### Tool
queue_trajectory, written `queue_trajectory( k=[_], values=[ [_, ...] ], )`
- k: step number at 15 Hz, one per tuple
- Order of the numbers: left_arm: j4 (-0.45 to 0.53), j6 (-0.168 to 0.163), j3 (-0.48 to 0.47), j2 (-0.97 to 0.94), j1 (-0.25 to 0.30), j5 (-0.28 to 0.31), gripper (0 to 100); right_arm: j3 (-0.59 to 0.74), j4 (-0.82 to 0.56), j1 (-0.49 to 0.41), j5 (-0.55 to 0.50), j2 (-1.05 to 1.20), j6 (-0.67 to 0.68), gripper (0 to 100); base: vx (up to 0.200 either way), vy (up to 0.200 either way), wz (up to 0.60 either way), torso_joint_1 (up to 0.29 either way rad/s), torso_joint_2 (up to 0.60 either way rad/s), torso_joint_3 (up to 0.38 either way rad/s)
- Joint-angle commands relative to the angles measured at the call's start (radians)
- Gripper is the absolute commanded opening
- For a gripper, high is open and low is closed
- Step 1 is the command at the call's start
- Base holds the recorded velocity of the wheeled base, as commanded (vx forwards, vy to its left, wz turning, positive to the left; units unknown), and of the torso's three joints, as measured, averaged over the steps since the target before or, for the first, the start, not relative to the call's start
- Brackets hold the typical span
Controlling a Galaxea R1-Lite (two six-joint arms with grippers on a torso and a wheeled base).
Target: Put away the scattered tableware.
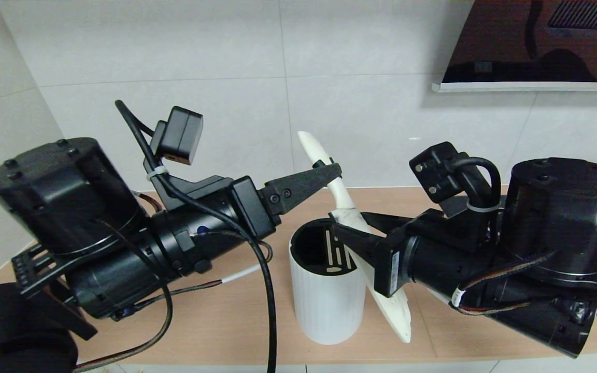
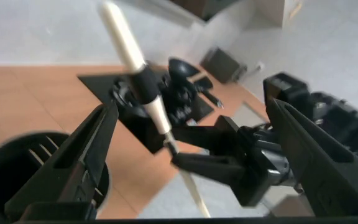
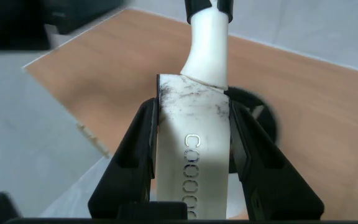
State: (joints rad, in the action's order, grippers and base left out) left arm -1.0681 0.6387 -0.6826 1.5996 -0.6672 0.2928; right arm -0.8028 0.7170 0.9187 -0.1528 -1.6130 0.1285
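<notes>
So my right gripper [image 1: 349, 221] is pinching the white knife [image 1: 389, 311] across the neck, right where the blade starts, jaws pressed against both edges. Up the shaft at about 11 o'clock, my left gripper [image 2: 191, 107] is spread. It has a finger on either side of the handle [image 1: 313, 147] with a gap, so I doubt it's carrying any weight.

The knife is up in the air and tilted, handle toward 12, blade hanging toward 5. Thing is, the blade is outside the white holder [image 1: 324, 305], down along its 3 o'clock side, with the tip below the rim. The holder stands on the counter [image 1: 215, 326], roughly 8 o'clock from my right gripper.

What worries me:
- If the right one lets go before the left closes, the knife drops onto the counter or off the front edge.
- If I swing toward 9 without lifting first, the blade clips the wall and that light-looking holder probably tips.
</notes>
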Motion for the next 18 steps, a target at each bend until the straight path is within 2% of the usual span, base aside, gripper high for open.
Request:
queue_trajectory(
  k=[1,7,9,14,15,16,18],
  values=[
    [-0.006,0.001,-0.002,0.034,-0.005,0.0,100,0.0,0.002,0.015,-0.001,-0.015,0.0,0,0.0,0.0,0.0,0.0,0.0,0.0],
    [-0.026,0.007,-0.023,0.079,-0.005,-0.03,100,0.004,0.002,0.045,-0.004,-0.007,0.014,0,0.0,0.0,0.0,0.0,0.0,0.0],
    [-0.035,0.027,-0.025,0.08,-0.005,-0.03,100,0.005,0.004,0.048,-0.004,-0.007,0.016,0,0.0,0.0,0.0,0.0,0.0,0.0],
    [-0.041,0.027,-0.025,0.086,-0.005,-0.03,100,0.008,0.004,0.049,-0.004,-0.007,0.016,0,0.0,0.0,0.0,0.0,0.0,0.0],
    [-0.039,0.027,-0.025,0.094,-0.005,-0.03,100,0.005,0.002,0.072,-0.004,-0.007,0.016,0,0.0,0.0,0.0,0.0,0.0,0.0],
    [-0.039,0.025,-0.025,0.094,-0.005,-0.03,0,0.007,0.002,0.078,-0.004,-0.007,0.017,0,0.0,0.0,0.0,0.0,0.0,0.0],
    [-0.041,0.027,-0.025,0.099,-0.005,-0.032,0,0.01,0.002,0.081,-0.004,-0.008,0.017,0,0.0,0.0,0.0,0.0,0.0,0.0]
  ],
)
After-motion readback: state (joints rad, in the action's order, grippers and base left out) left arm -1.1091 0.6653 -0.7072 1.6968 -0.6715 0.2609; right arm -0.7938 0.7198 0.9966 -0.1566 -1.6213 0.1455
